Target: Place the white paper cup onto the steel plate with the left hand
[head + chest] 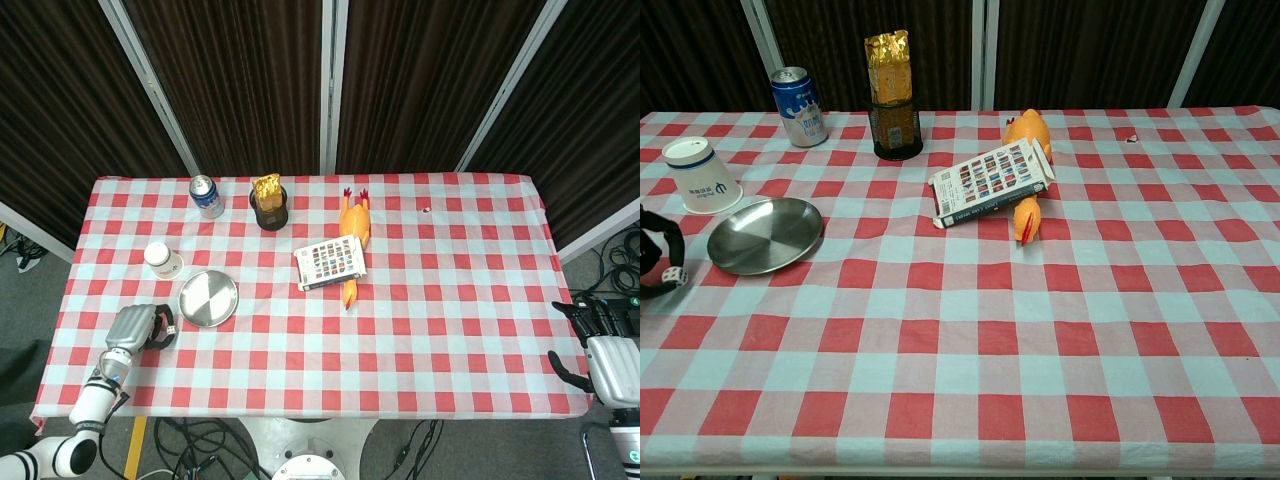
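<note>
left hand: near table's left edge, at about 8 o'clock from the steel plate; fingers curled in, dark fingertips toward the plate, small white die held between them
left hand, chest view: only dark curled fingers and the die at the left frame edge; the head view alone shows the grey back of the hand and the white forearm running off the table's near-left corner
right hand: off the table's right edge, head view only; fingers look spread, nothing in it
white paper cup: upside down on the cloth, blue band near the top; at 11 o'clock from the plate, just beside its rim, not on it; well clear of the left hand
plate: bare, flat on the checked tablecloth
view gap: chest view shows the cup's print and flared rim; head view shows it as a small white round
blue can: upright, 12 o'clock of the cup, far side
black holder: gold packet standing in it, right of the can
card box: lying across the orange rubber chicken, table centre
path hand to cup: nothing between
</note>
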`<state>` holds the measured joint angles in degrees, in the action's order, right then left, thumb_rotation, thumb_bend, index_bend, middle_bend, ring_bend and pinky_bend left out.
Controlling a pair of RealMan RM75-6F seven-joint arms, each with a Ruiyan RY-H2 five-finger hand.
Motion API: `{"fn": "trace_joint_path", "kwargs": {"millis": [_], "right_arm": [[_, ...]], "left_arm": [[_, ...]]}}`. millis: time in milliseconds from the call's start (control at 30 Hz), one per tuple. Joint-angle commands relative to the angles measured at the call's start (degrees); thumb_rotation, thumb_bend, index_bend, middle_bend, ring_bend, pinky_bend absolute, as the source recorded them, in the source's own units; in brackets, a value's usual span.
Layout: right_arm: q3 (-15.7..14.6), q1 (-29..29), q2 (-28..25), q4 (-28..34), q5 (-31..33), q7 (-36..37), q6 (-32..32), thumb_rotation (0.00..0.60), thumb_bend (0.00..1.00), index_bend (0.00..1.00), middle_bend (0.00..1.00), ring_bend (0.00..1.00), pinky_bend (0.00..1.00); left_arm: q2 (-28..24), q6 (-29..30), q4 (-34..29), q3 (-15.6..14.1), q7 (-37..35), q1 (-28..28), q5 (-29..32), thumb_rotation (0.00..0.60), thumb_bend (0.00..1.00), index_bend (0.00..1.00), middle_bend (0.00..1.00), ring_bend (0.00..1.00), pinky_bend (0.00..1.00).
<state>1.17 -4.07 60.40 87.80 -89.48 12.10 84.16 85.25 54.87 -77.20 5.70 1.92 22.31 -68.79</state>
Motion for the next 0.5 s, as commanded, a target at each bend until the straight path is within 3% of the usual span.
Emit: {"fn": "trace_joint_path", "kwargs": {"millis": [33,233,500], "right_arm": [[0.0,0.0,0.0,-0.1,-0.1,0.1,0.1,0.6,0.27,0.15,0.2,0.0,0.07],[0.1,0.0,-0.2,0.1,0.3,0.0,-0.1,0.6,0.27,0.15,0.2,0.0,0.07],[0.2,0.3,-0.4,0.3,1.1,-0.1,-0.2,0.6,0.27,0.15,0.2,0.0,0.07]], "left_arm": [[-0.2,0.4,-0.9,1.9,-0.3,1.9,-0.8,0.6,0.37,0.58,0.8,0.85,0.95],[1.3,-4.5,-0.4,4.9,3.4,7.3,2.6,0.6,0.37,0.57,0.8,0.85,0.95],[5.1,-8.4,3.8,5.7,8.3,11.7,8.3,0.6,0.36,0.53,0.8,0.85,0.95]]}}
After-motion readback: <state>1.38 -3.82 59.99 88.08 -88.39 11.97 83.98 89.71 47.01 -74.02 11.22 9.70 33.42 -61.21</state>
